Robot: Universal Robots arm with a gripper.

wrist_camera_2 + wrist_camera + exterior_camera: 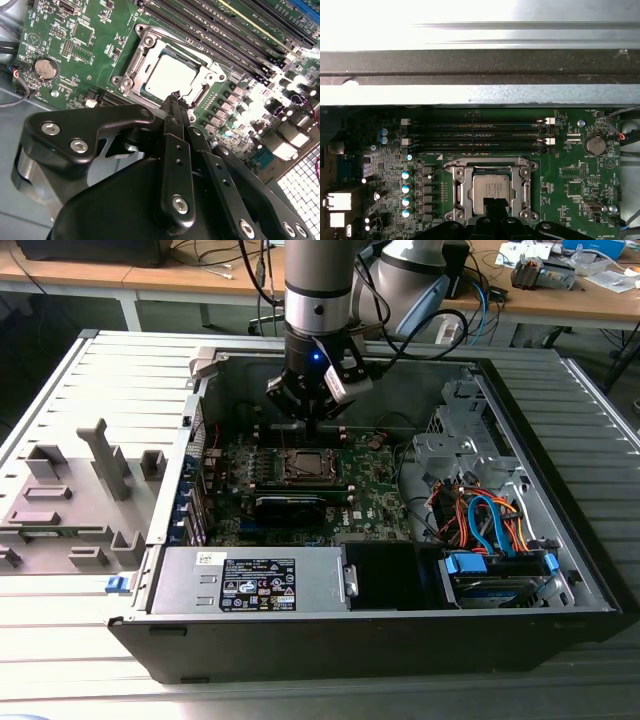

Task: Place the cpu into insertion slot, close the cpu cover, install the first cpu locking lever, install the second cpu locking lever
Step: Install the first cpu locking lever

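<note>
Over the cpu (167, 75), framed by the cpu cover (134, 61), hang pinched-together fingers (175, 107).

An open computer case (560, 570) lies on a grey slatted table (70, 670). The arm (318, 290) stands upright over it. Its end effector (313, 426) hangs above the green motherboard (380, 502), close over the far rim of the insertion slot (306, 466). A grey power supply (255, 580) sits along the case's near wall. Blue and orange cables (488, 522) bunch toward the exterior view's right. A grey plastic fixture (75, 502) stands on the table at the exterior view's left.
</note>
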